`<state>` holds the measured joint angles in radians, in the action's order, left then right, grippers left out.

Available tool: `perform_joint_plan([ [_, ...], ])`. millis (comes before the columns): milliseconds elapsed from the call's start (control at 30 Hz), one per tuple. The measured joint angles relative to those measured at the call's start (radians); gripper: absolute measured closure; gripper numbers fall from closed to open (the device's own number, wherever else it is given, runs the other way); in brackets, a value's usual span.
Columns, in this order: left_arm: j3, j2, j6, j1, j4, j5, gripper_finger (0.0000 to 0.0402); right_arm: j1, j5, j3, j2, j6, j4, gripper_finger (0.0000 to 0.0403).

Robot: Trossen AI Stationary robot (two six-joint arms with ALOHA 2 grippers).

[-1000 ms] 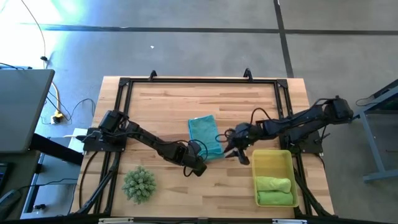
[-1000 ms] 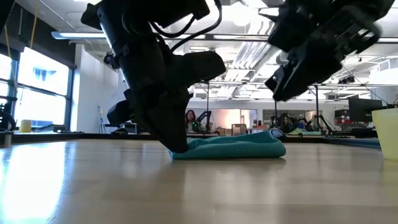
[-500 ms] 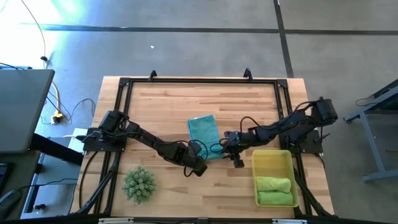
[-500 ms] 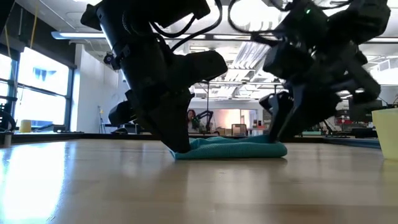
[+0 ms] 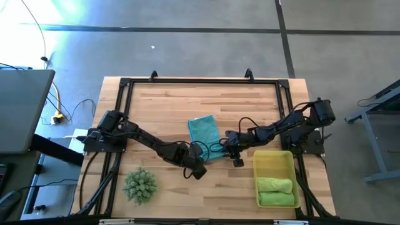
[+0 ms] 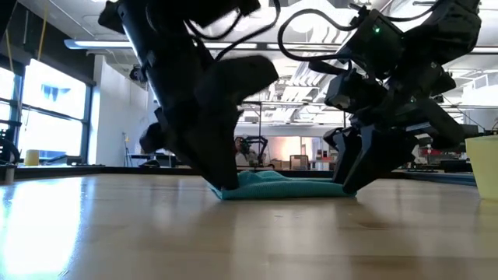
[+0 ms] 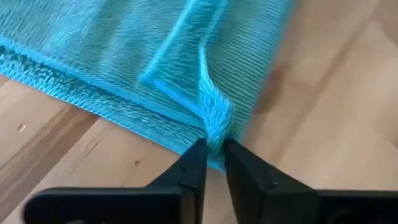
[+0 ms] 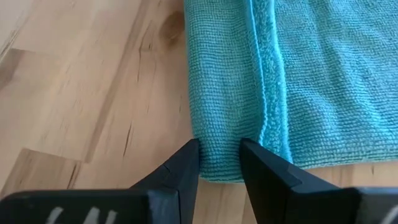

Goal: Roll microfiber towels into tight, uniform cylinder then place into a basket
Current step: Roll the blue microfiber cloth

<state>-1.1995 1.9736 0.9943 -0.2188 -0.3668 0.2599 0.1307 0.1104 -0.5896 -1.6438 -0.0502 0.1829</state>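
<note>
- Centrally, we see the teal towel (image 5: 204,136) lying flat on the table (image 5: 162,103), with both pincers at its near edge.
- Left gripper (image 7: 211,163): fingers almost together, pinching a raised ridge of the teal towel's hem between the tips.
- Right gripper (image 8: 219,158): fingers a little apart, straddling a folded corner of the same towel; whether they press the cloth we cannot tell.
- Just beyond the right gripper, on the side away from the towel, stands the basket (image 5: 273,160); two green towels (image 5: 275,191) lie in its near end.
- Near the left arm, well apart from its pincer, sits a spiky green ball (image 5: 140,185).
- Nothing lies between either pincer and the towel; in the low view the two dark arms hide the towel's ends.
- Against the earlier frames, the right gripper has come down from above the table to the towel's edge, and the left gripper remains at the hem.
- The wrist views show the fold and fingertip contact; the high view alone shows the basket's contents and the ball; the low view (image 6: 280,185) shows the towel lying low on the table.
</note>
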Motion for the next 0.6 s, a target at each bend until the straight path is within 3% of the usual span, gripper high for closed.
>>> perform_joint_plan([
  [267,-0.001,-0.082,-0.207,-0.001,0.023,-0.047,0.0284,0.000,0.001,-0.001,-0.003,0.000,-0.006,0.0290],
  [467,-0.003,-0.071,-0.433,-0.014,0.169,-0.024,0.0271,0.000,0.002,0.000,-0.004,0.000,0.001,0.0290],
  [600,-0.002,-0.031,-0.473,-0.013,0.201,-0.001,0.0271,0.000,0.002,0.000,-0.004,0.005,0.002,0.0290],
])
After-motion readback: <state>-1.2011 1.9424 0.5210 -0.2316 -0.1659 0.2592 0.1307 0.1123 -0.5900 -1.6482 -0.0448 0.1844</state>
